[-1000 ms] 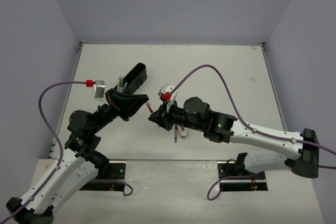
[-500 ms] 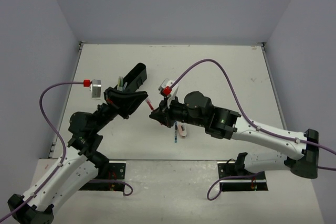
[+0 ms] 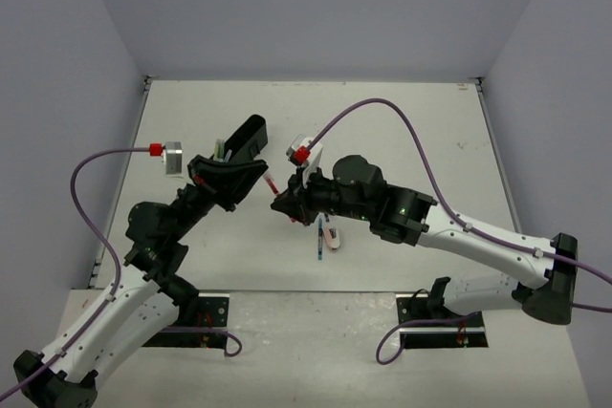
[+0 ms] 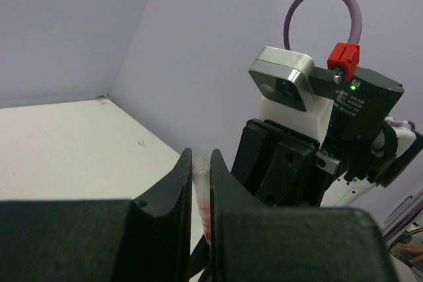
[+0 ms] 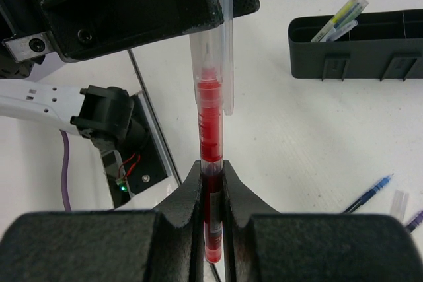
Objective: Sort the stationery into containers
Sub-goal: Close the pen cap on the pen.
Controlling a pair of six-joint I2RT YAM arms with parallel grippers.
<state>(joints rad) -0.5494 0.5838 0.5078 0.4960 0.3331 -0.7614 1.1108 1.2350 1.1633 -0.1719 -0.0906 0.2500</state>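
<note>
A red pen (image 3: 273, 186) with a clear cap hangs in the air between my two grippers, above the table. My left gripper (image 3: 260, 177) is shut on the clear cap end (image 4: 201, 186). My right gripper (image 3: 281, 204) is shut on the red barrel (image 5: 210, 123), with its jaws pressed to both sides. In the right wrist view my left gripper (image 5: 132, 4) covers the cap's top. The black organiser tray (image 3: 247, 139) lies just behind my left gripper. It also shows in the right wrist view (image 5: 357, 51), with yellow-green pens (image 5: 344, 14) sticking out of it.
A blue pen (image 3: 318, 239) and a small pinkish-white stapler lie on the table under my right arm. The blue pen also shows in the right wrist view (image 5: 370, 193). Purple cables arc over both arms. Walls enclose the table on three sides.
Both grippers stay joined on the red pen. My right gripper has shifted slightly toward the far side and my left gripper has edged back with it.
</note>
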